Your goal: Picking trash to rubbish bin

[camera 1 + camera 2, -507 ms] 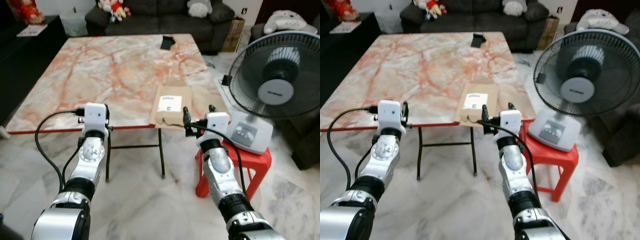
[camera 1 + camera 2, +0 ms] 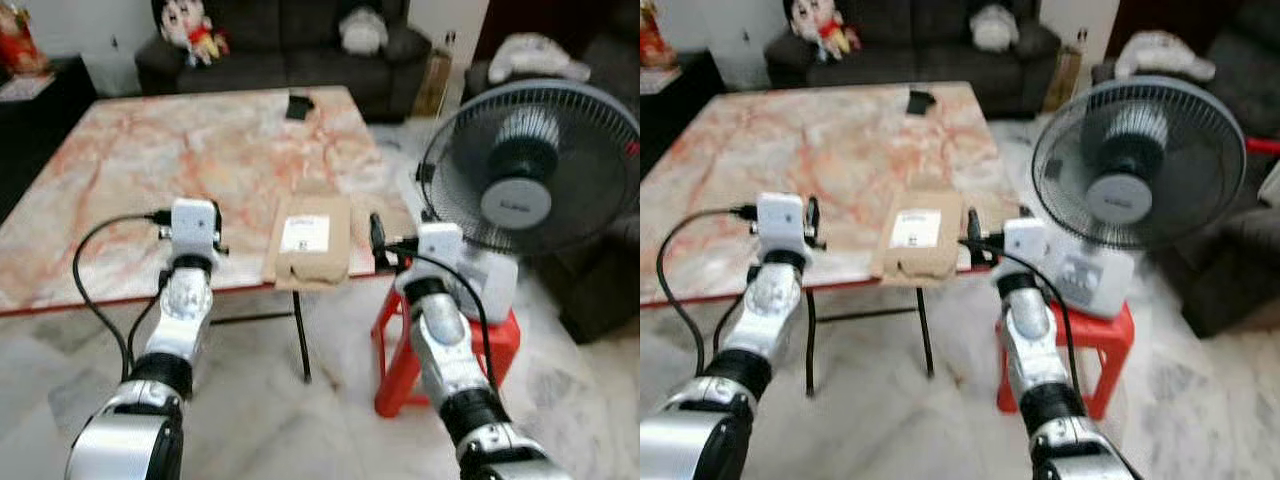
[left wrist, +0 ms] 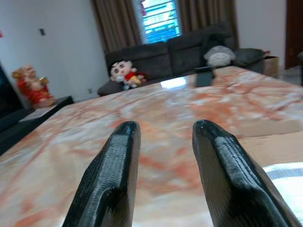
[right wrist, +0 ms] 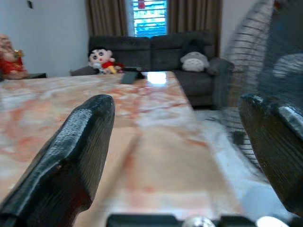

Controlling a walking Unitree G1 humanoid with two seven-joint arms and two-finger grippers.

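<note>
A flat brown cardboard parcel (image 2: pixel 308 238) with a white label lies at the near edge of the marble table (image 2: pixel 150 170), slightly overhanging it. My right gripper (image 4: pixel 184 142) hovers just right of the parcel well above table height, open wide, with one black finger (image 2: pixel 376 235) close to the parcel's side. My left gripper (image 3: pixel 163 137) is held over the table's near edge, left of the parcel, open with nothing between its fingers (image 3: pixel 118 156). In the left wrist view the parcel's edge (image 3: pixel 279 142) lies off to one side.
A standing fan (image 2: pixel 525 170) sits on a red plastic stool (image 2: pixel 500 340) close by my right arm. A small black object (image 2: pixel 298 105) lies at the table's far edge. A dark sofa (image 2: pixel 290 40) with soft toys stands behind. Marble floor lies below.
The whole picture has shifted and blurred, so the camera moved. Both arms keep the same raised pose and both grippers stay open. The parcel still lies on the table edge.
</note>
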